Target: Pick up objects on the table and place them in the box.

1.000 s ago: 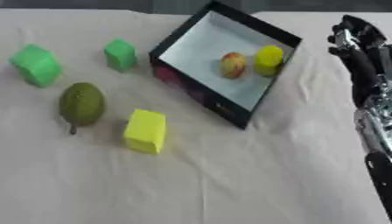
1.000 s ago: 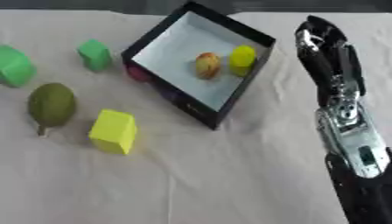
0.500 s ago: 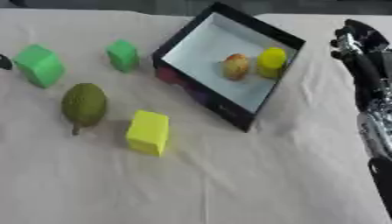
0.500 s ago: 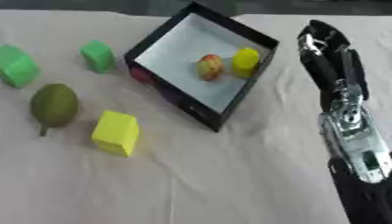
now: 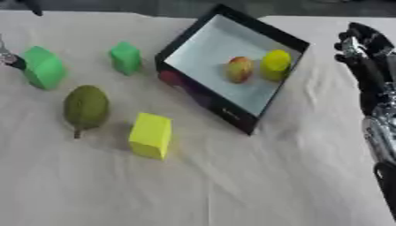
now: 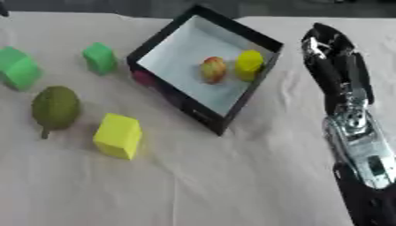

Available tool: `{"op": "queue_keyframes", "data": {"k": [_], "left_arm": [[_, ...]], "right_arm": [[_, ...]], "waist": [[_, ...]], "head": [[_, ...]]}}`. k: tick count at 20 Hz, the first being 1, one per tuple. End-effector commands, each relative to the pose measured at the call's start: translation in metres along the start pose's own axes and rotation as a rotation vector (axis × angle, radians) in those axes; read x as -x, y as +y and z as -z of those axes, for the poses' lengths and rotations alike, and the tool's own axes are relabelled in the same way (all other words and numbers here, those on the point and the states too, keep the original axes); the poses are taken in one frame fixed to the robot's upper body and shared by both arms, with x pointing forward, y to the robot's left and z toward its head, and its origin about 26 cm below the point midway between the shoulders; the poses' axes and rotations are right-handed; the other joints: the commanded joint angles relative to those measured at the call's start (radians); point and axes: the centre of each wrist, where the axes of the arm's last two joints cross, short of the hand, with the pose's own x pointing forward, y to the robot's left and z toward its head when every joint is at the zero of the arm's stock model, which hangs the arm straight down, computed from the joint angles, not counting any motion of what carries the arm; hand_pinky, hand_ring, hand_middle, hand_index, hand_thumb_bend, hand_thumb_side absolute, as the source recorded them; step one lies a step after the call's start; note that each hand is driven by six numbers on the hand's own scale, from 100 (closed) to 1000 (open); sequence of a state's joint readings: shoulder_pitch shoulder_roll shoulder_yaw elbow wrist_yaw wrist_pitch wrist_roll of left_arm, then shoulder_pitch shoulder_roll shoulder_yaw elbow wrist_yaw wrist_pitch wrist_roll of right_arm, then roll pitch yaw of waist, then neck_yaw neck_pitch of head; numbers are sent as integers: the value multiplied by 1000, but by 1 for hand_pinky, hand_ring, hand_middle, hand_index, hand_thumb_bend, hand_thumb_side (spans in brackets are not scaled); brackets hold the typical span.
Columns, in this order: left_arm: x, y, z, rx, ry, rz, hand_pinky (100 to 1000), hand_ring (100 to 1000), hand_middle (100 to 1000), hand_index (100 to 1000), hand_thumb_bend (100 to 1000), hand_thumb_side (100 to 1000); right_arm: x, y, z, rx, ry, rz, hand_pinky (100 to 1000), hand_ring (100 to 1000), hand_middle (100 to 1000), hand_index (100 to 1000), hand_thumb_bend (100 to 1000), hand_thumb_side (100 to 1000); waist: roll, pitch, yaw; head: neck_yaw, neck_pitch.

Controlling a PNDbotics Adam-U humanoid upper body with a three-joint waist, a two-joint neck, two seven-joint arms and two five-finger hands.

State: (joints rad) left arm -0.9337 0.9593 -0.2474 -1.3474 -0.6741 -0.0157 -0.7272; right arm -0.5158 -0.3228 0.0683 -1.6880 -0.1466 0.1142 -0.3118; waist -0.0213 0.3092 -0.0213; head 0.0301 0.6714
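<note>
our right hand [image 6: 329, 48] hangs curled, empty, beside the box [image 5: 203, 98] (left hand barely seen); reaching across risks knocking its rim

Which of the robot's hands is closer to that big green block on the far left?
Left. A bit of the left hand shows right beside the big green block; the right hand is far across, beyond the box.

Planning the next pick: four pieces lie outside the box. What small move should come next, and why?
Probably the left robot hand, only just visible at the table's left edge, should close on the large green block beside it. The right robot hand sits right of the box, far from the other loose pieces.
</note>
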Motion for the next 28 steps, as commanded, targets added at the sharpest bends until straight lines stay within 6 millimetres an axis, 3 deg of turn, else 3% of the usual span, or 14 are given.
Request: {"op": "queue_keyframes", "data": {"k": [1, 14, 22, 28], "left_arm": [[6, 10, -6, 5, 25, 35, 877, 857, 766, 755, 698, 100], [5, 9, -20, 58, 10, 91, 899, 873, 795, 787, 738, 100], [7, 0, -14, 85, 24, 136, 924, 891, 816, 803, 747, 100], [22, -7, -6, 45, 99, 151, 914, 889, 819, 812, 728, 100]], "right_arm": [[-11, -4, 5, -5, -42, -13, 797, 783, 733, 834, 100, 485], [-14, -6, 5, -4, -51, -25, 796, 778, 729, 833, 100, 489], [-16, -4, 7, -5, -58, -15, 796, 776, 727, 833, 100, 490], [-17, -2, 7, -14, -60, -11, 796, 776, 726, 833, 100, 490]], "waist": [[2, -15, -2], [13, 6, -9], [11, 12, -16], [5, 15, -19]], "head": [[3, -20], [-2, -39], [3, -36], [12, -41]]}}
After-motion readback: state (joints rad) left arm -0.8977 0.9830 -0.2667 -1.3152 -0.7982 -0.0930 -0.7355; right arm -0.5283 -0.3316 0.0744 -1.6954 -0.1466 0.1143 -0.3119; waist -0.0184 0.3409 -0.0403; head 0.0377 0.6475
